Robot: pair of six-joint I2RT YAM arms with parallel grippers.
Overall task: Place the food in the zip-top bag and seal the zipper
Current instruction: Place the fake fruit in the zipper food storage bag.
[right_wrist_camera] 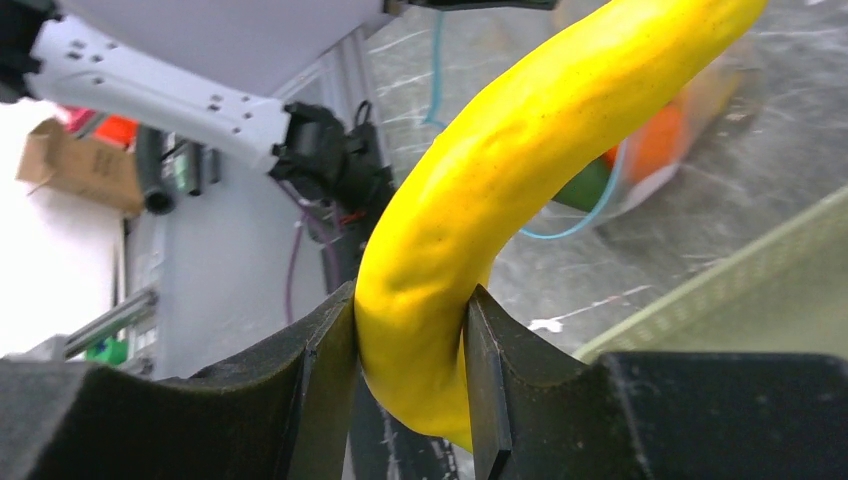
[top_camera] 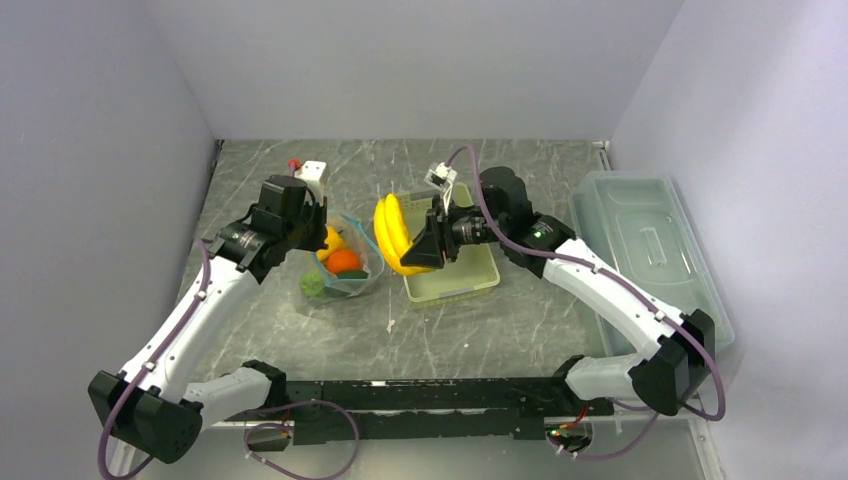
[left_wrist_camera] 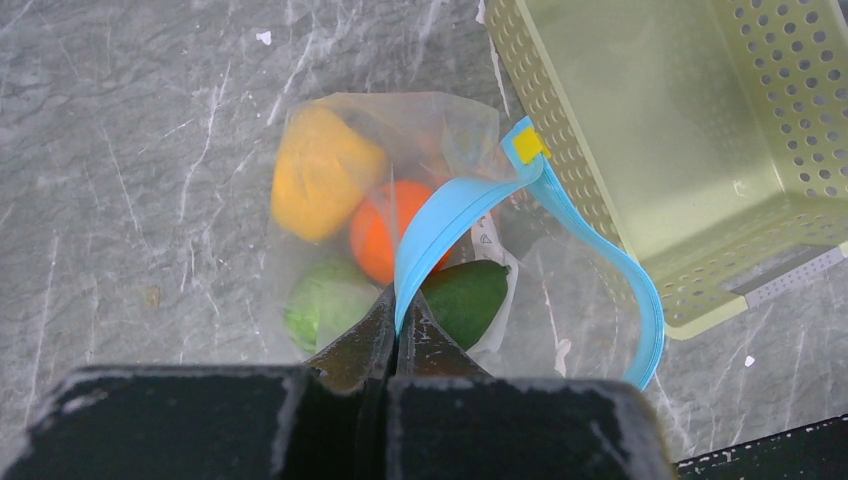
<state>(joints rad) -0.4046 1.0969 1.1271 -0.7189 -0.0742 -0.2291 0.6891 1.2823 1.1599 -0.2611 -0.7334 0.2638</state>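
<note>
The clear zip-top bag (top_camera: 352,275) lies left of the basket, its mouth held open. Inside it I see a yellow-orange pepper (left_wrist_camera: 318,172), an orange-red round fruit (left_wrist_camera: 385,225), a green ball (left_wrist_camera: 322,310) and a dark green piece (left_wrist_camera: 468,300). My left gripper (left_wrist_camera: 398,315) is shut on the light-blue zipper strip (left_wrist_camera: 445,215) and holds that edge up. My right gripper (right_wrist_camera: 410,345) is shut on the lower end of the yellow bananas (right_wrist_camera: 530,160), held in the air between bag and basket; they also show in the top view (top_camera: 393,235).
The pale yellow-green perforated basket (top_camera: 460,280) stands right of the bag, and its wall shows in the left wrist view (left_wrist_camera: 560,120). A large clear lidded box (top_camera: 650,250) stands at the right wall. Grey walls close in left, back and right.
</note>
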